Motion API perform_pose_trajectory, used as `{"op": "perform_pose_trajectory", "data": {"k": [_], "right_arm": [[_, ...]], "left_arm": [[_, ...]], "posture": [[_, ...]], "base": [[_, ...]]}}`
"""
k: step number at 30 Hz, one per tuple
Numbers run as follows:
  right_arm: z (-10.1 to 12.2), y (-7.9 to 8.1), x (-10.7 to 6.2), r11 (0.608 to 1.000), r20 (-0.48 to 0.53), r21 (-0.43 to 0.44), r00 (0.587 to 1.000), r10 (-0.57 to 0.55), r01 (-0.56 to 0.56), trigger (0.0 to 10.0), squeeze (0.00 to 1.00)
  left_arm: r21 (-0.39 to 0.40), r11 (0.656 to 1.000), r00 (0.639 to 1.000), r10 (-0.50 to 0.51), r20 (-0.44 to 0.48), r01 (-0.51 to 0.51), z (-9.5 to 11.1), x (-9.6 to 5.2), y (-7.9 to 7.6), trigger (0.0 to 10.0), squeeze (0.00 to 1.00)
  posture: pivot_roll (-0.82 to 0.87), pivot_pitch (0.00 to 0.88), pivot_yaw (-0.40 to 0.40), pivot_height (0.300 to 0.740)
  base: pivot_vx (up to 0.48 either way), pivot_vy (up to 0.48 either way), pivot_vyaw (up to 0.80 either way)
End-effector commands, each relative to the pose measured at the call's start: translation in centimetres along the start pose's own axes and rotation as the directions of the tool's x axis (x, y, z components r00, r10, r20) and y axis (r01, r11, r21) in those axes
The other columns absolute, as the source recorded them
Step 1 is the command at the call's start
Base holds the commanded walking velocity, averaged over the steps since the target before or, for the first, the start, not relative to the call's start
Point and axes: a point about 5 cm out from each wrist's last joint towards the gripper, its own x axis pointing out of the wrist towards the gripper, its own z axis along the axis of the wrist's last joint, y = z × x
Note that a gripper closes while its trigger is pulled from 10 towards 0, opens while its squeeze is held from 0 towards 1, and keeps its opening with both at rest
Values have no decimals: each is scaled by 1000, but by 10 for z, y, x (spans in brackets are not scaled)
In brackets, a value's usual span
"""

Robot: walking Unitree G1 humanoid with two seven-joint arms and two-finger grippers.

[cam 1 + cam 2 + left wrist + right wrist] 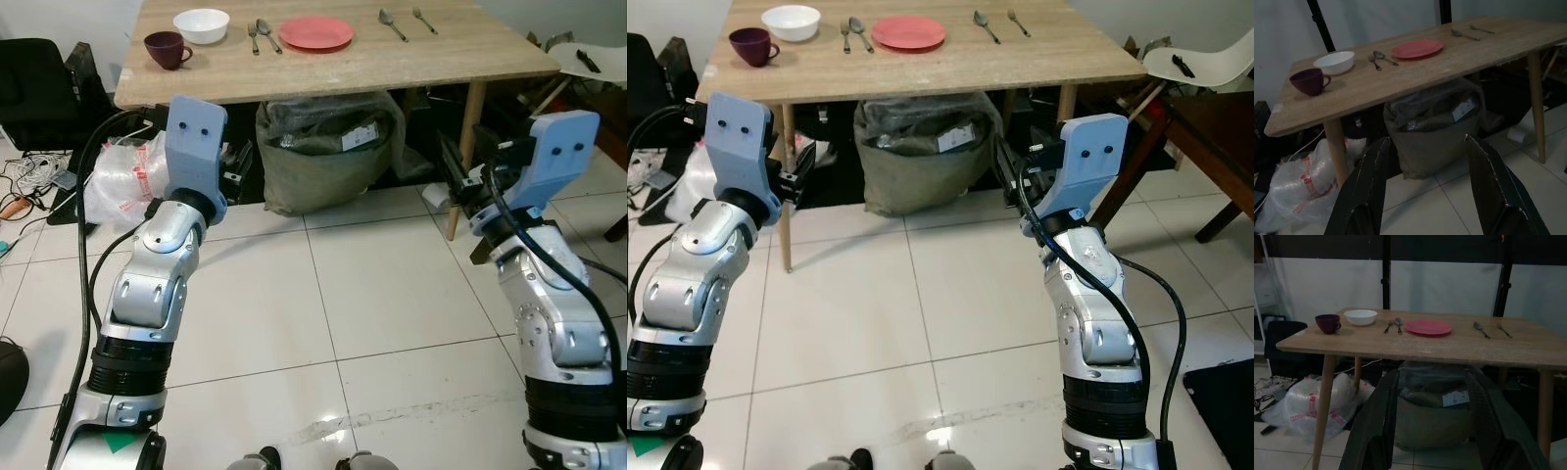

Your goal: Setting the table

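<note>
Two end effectors are raised in front of the robot, well short of the tabletop (pixel 421 59). The left end effector (pixel 1425 196) has its black fingers spread apart with nothing between them, and the right end effector (pixel 1432 431) likewise stands apart and empty.

On the wooden tabletop, seen from the head camera, the red plate (pixel 315 32) sits near 12 o'clock. A fork (pixel 252 37) and spoon (pixel 267 34) lie just beside it toward 11 o'clock. A white bowl (pixel 202 25) and a dark purple cup (pixel 168 49) sit further round toward 10 o'clock. A second spoon (pixel 392 23) and fork (pixel 424 20) lie together toward 1 o'clock, well apart from the plate.

The step in hand looks like the approach, since neither arm is within reach yet. To do it well, the robot should walk squarely up to the near edge, stopping with the plate centred. It must keep clear of the sack (pixel 328 147) under the tabletop and the plastic bag (pixel 122 176) and cables at 9 o'clock. Flat cutlery will likely need a low, steep pinch across the handle, so both arms should be lifted above the edge before closing in.
</note>
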Motion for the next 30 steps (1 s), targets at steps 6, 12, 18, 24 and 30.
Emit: {"op": "perform_pose_trajectory", "data": {"k": [6, 12, 18, 24, 30], "right_arm": [[-5, -3, -3, 999, -24, 30, 1000, -20, 20, 10000, 0], [-28, -6, -15, 997, -91, 59, 994, -53, 58, 10000, 0], [-81, -5, -44, 994, -265, 59, 962, -68, 87, 10000, 0], [-128, 10, -72, 990, -423, 119, 906, -22, 80, 10000, 0], [-166, 32, -100, 983, -545, 175, 837, 52, 53, 10000, 0]], "left_arm": [[20, 1000, 1000, -1, -19, 2, -4, 0, 0, 10000, 0], [0, 998, 996, -59, -73, 60, -19, -7, -1, 10000, 0], [53, 996, 976, 80, -203, -71, -67, -36, 33, 10000, 0], [34, 997, 929, 75, -364, -68, -117, -87, 48, 10000, 0], [-10, 999, 846, 35, -532, -48, -168, -127, 31, 10000, 0]], "posture": [[-122, 23, 60, 740], [-122, 23, 60, 740], [-124, 31, 58, 740], [-112, 34, 48, 740], [-103, 32, 41, 740]], "base": [[0, 0, -777], [0, 0, -785], [0, 0, -784], [0, 0, -781], [0, 0, -778]]}}
